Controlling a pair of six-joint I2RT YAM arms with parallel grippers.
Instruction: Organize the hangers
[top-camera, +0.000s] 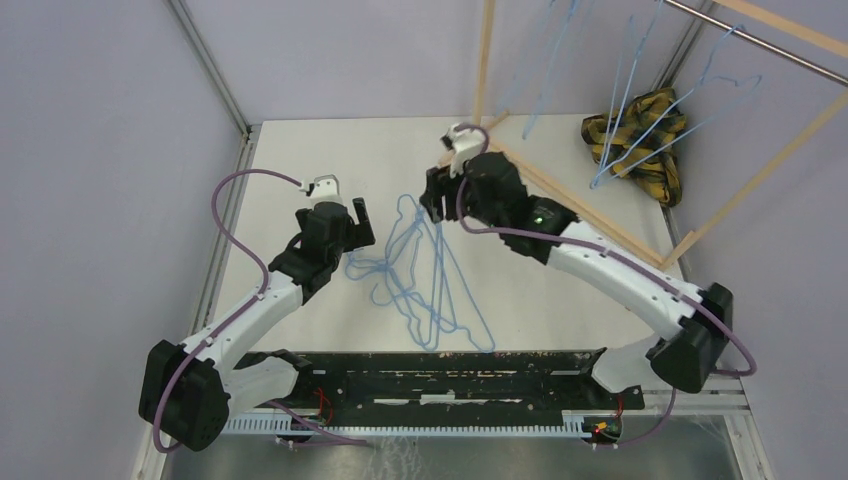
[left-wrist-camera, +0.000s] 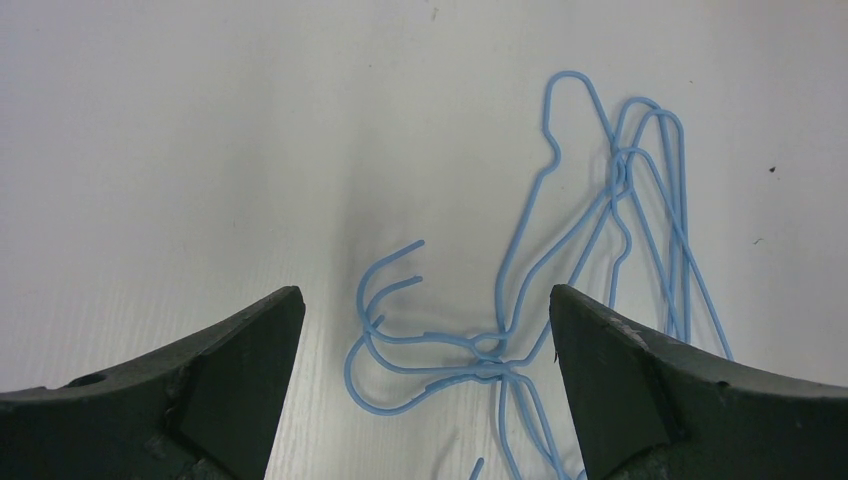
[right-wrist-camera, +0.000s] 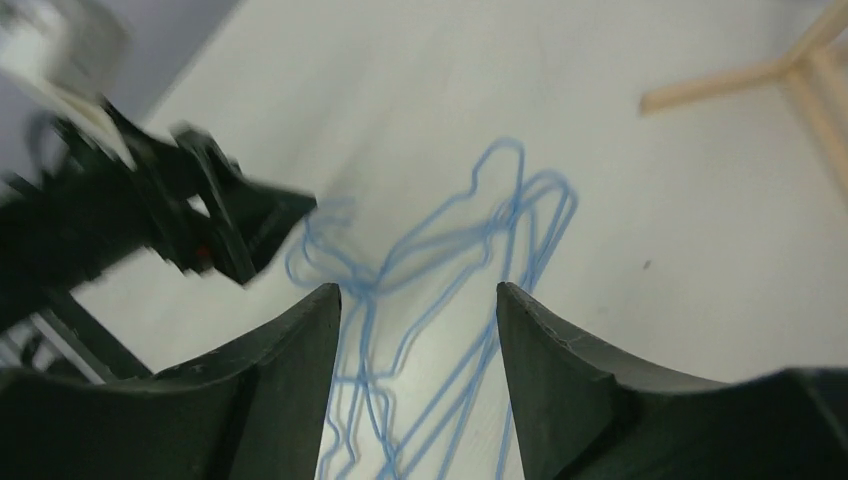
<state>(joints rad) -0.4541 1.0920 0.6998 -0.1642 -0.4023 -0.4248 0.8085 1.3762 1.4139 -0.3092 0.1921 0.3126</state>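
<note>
A tangle of several light-blue wire hangers (top-camera: 425, 275) lies flat on the white table between the two arms. Their hooks (left-wrist-camera: 395, 335) point toward my left gripper (top-camera: 360, 222), which hovers just left of the pile. In the left wrist view that gripper (left-wrist-camera: 425, 293) is open, with the hooks on the table between its fingers. My right gripper (top-camera: 432, 200) hangs over the far end of the pile. It is open (right-wrist-camera: 417, 290), nothing pinched; the hangers (right-wrist-camera: 500, 215) show on the table beyond the gap. More hangers (top-camera: 640, 110) hang from the rail at back right.
A wooden rack frame (top-camera: 560, 185) with a metal rail (top-camera: 760, 40) stands at the back right. A yellow-black plaid cloth (top-camera: 640, 140) lies under it. The black base bar (top-camera: 430, 375) runs along the near edge. Grey walls close in left and behind.
</note>
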